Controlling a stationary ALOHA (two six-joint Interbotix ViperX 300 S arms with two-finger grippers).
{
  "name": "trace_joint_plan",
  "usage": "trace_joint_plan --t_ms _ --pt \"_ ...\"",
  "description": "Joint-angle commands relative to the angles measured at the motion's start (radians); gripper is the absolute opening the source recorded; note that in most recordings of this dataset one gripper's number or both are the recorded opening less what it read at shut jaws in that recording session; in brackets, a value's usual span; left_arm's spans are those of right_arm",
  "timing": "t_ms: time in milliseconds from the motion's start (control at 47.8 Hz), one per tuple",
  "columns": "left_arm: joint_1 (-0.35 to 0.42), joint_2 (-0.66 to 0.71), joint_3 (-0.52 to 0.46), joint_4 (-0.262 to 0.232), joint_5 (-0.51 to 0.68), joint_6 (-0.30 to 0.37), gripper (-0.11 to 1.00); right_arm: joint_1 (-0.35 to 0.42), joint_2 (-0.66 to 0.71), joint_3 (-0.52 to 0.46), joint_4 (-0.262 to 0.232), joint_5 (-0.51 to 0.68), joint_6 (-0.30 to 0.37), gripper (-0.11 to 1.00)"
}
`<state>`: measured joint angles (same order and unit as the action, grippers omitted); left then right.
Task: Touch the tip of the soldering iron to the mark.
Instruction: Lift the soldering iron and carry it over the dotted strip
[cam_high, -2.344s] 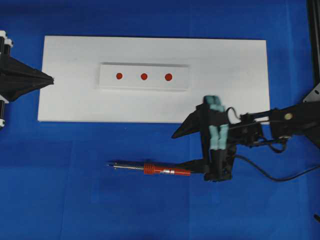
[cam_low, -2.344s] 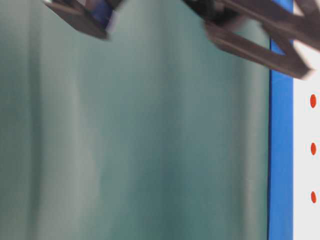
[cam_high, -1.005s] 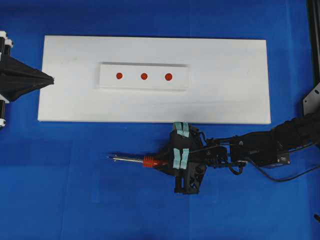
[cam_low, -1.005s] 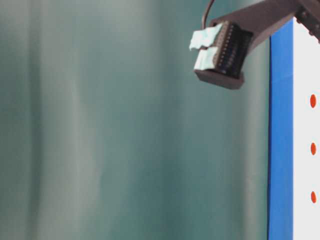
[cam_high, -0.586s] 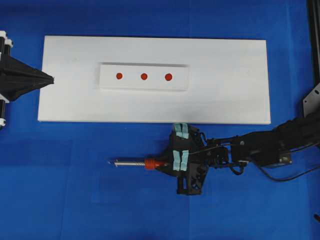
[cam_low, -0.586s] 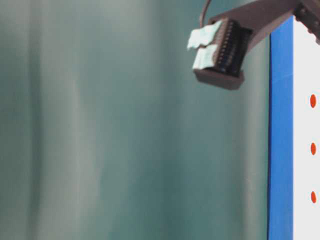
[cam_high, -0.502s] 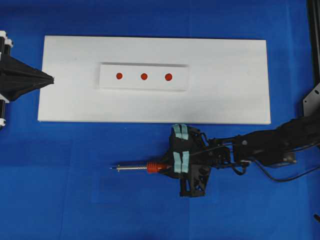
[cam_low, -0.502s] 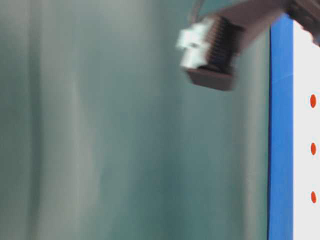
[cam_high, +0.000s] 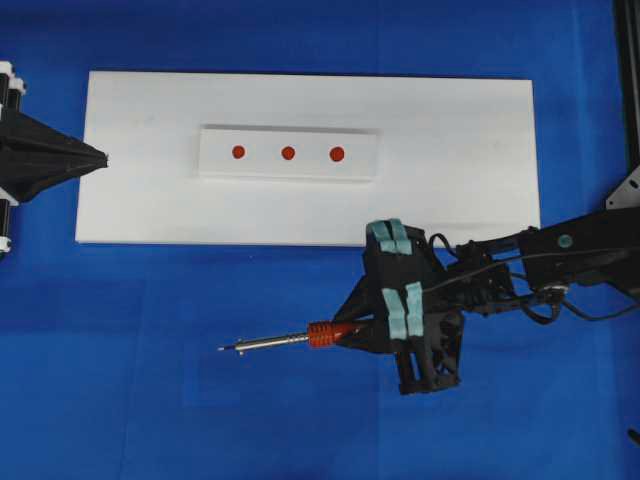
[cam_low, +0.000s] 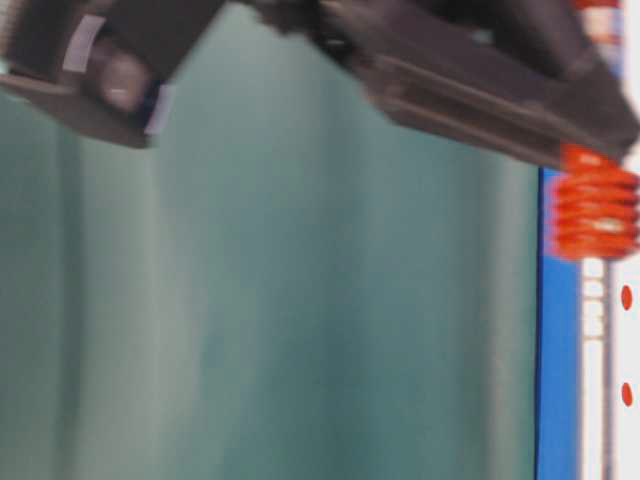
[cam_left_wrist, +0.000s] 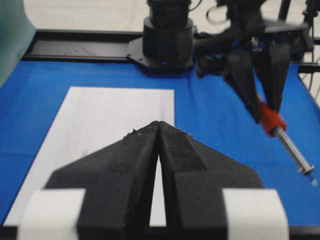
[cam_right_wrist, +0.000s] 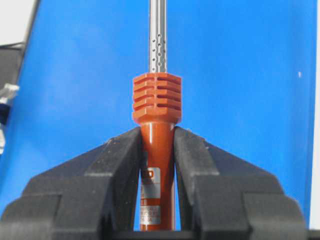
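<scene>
While the overhead view places the right gripper over blue cloth at about 5 o'clock from the white block, only the right wrist view confirms the grip: both pads pressed against the orange-red handle of the soldering iron, just behind its ribbed collar. Overhead, the shaft runs toward 9 o'clock, with the tip over cloth, well apart from the mark, the middle dot of three. The white board carries the block. The left wrist view shows the iron sloping downward clear of the cloth, a fact the overhead cannot give. The left gripper sits at the board's 9 o'clock edge, fingers together, holding nothing. The table-level view is blurred; apparently the collar appears before the dots.
</scene>
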<state>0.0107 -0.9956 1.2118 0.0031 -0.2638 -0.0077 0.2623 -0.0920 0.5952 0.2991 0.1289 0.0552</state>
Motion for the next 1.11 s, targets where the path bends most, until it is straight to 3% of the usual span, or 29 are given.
trace_joint_plan --t_ms 0,335,816,1088 --pt "0.002 0.005 -0.009 -0.002 -0.009 -0.002 0.00 -0.005 -0.026 -0.037 -0.014 0.025 -0.002 0.07" --pt "0.002 0.005 -0.009 -0.002 -0.009 -0.002 0.00 -0.046 -0.037 -0.041 -0.051 0.067 -0.002 0.07" --pt "0.002 0.005 -0.008 -0.002 -0.009 -0.002 0.00 -0.305 -0.129 -0.057 -0.299 0.255 -0.014 0.07" --pt "0.002 0.005 -0.009 -0.002 -0.006 0.000 0.00 -0.423 -0.129 -0.084 -0.380 0.268 -0.037 0.07"
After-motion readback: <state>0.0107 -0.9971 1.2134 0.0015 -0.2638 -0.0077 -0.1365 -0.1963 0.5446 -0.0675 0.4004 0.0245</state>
